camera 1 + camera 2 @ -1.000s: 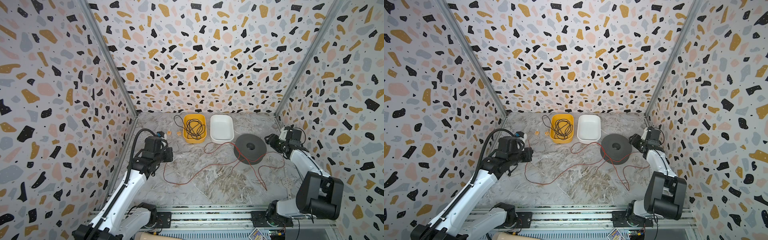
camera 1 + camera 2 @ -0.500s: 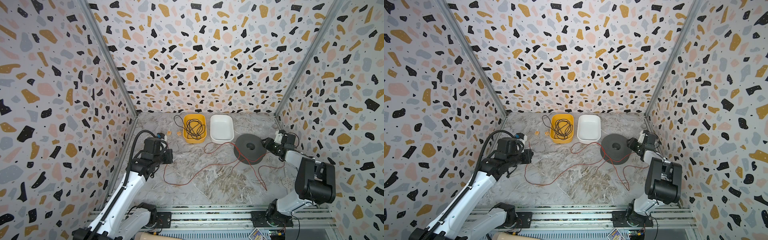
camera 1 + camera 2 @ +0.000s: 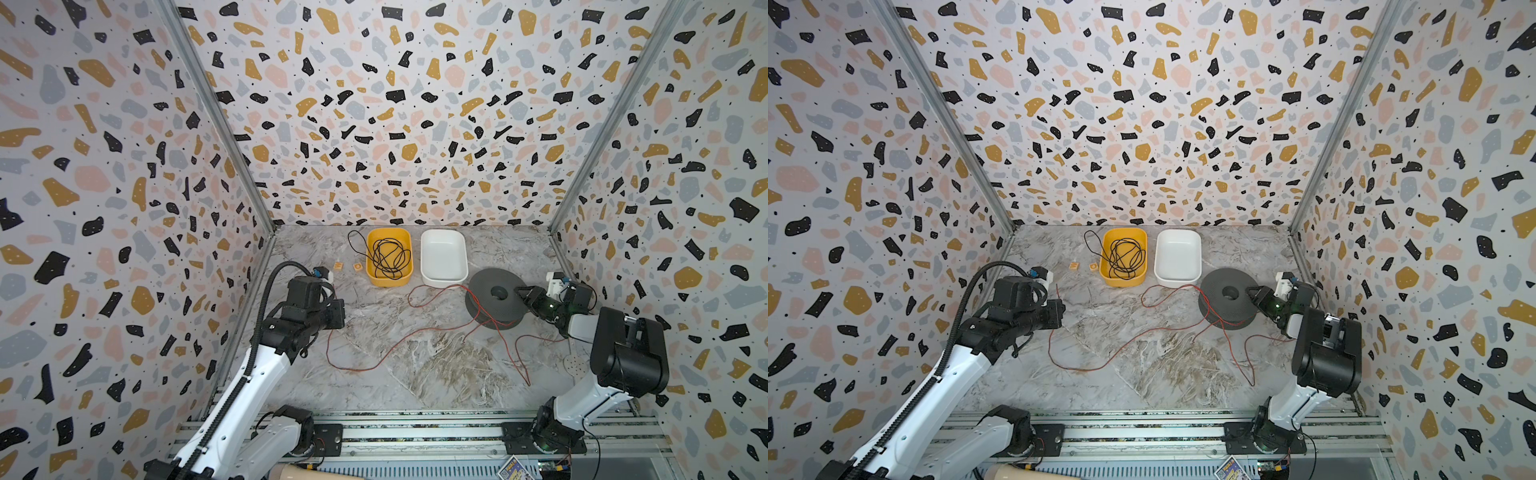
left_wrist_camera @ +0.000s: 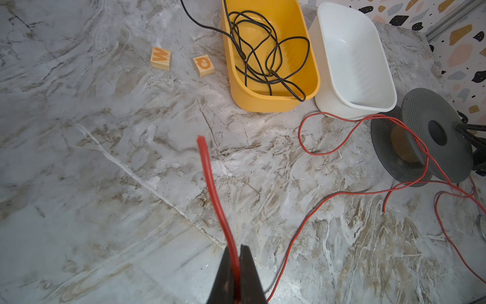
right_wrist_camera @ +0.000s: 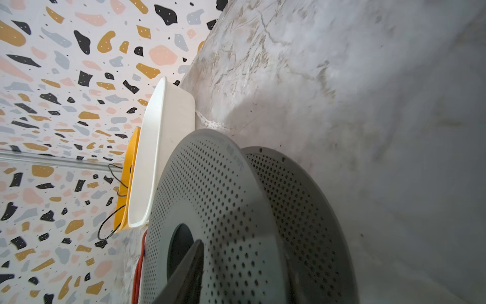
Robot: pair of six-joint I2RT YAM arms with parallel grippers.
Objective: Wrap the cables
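The left gripper (image 4: pixel 238 251) pinches the thin red-orange wire (image 4: pixel 210 179) — its end pokes past the fingertips; the right gripper (image 3: pixel 524 296) reaches over the grey perforated plastic spool (image 3: pixel 484 305) — whether it grips, I cannot tell.

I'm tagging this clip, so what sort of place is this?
Likely a robot test cell: two arms on a rail, patterned walls boxing in a table, wire and spool set out.

White links (image 3: pixel 266 374), black joints (image 3: pixel 627 357); black left tool (image 4: pixel 236 248)
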